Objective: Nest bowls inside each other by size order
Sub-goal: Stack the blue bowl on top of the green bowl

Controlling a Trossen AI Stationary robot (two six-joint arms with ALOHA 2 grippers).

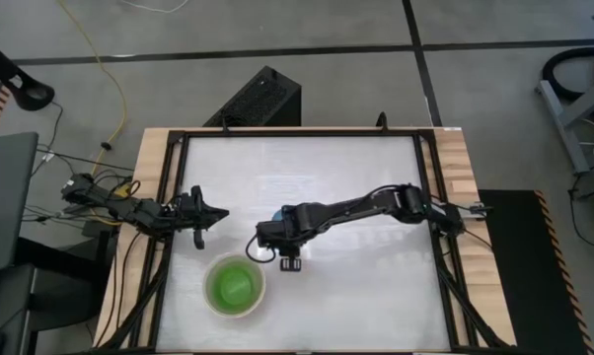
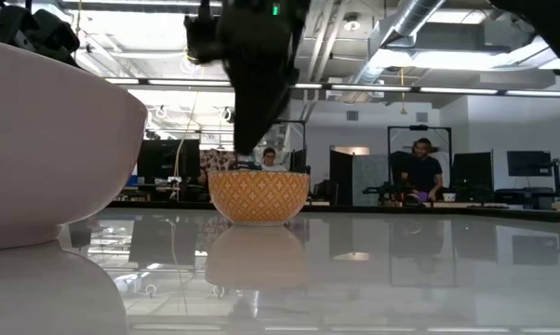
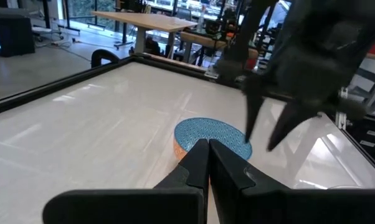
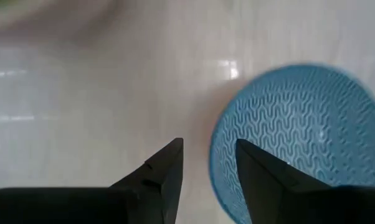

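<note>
Dark left gripper (image 1: 210,219) waits at the table's left, fingers pressed together. Green bowl (image 1: 233,286) sits nested in the cream-white bowl (image 1: 260,292) near the front. Right gripper (image 4: 206,163), fingers spread, hangs above the blue-lined bowl (image 4: 296,130) at centre.

I am looking into a big robot lab that is also like an office. The ceiling (image 2: 429,28) is bare, with fat pipes and long strip lights. Far back, two people (image 2: 421,167) sit at desks with dark screens (image 2: 529,164). A wooden table (image 3: 147,22) stands on a grey floor (image 1: 307,25) marked with black lines. Yellow and black cables (image 1: 100,69) trail across the floor beside my white counter (image 1: 376,296), which sits in a black metal frame (image 1: 430,187).
</note>
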